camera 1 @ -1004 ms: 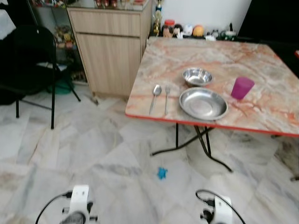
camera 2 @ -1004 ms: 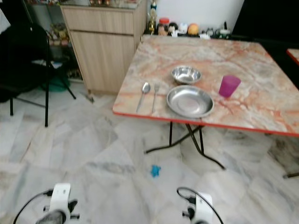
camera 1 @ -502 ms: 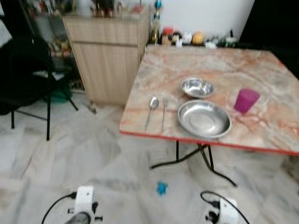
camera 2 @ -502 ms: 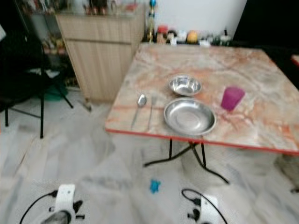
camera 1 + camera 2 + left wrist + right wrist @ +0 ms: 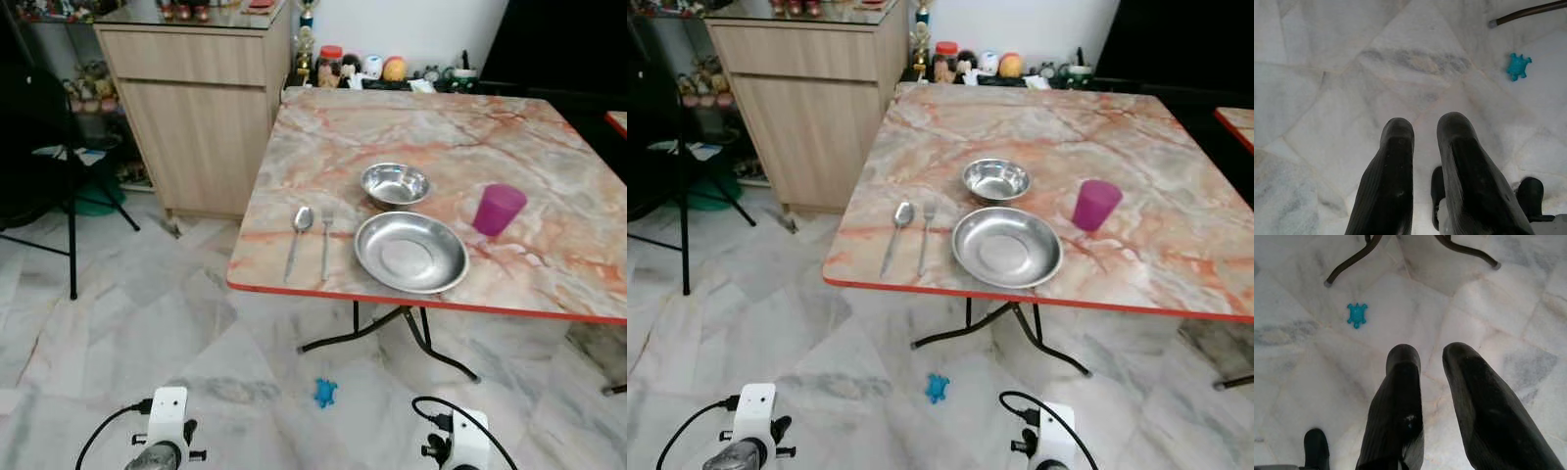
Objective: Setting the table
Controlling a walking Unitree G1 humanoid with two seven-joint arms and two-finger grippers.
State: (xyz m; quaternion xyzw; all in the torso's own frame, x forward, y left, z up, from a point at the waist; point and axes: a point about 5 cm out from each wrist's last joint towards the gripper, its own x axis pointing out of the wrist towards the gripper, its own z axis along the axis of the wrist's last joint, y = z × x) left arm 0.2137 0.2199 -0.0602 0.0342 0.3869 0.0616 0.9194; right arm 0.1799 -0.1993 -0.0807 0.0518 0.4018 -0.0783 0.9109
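Both arms hang low over floor: left end effector (image 5: 1422, 142) narrowly parted, empty; right end effector (image 5: 1432, 367) likewise. Plate (image 5: 410, 252), spoon (image 5: 297, 236), fork (image 5: 325, 235) near table (image 5: 294, 284) edge. Risks: body bump knocking cutlery off; foot catching blue toy (image 5: 325, 393).

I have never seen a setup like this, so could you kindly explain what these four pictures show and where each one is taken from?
This is a walking humanoid robot. Two pictures come from the stereo camera on its head, looking forward and down. They show a marble-patterned table set for one: a steel plate, a small steel bowl behind it, a spoon and fork to the plate's left, and a purple cup to its right. A wooden cabinet stands beside the table, and a small blue turtle toy lies on the tiled floor.

The other two pictures come from wrist cameras. Each looks along a hand's two black fingers: the left hand and right hand hang low over the floor, slightly open and holding nothing.
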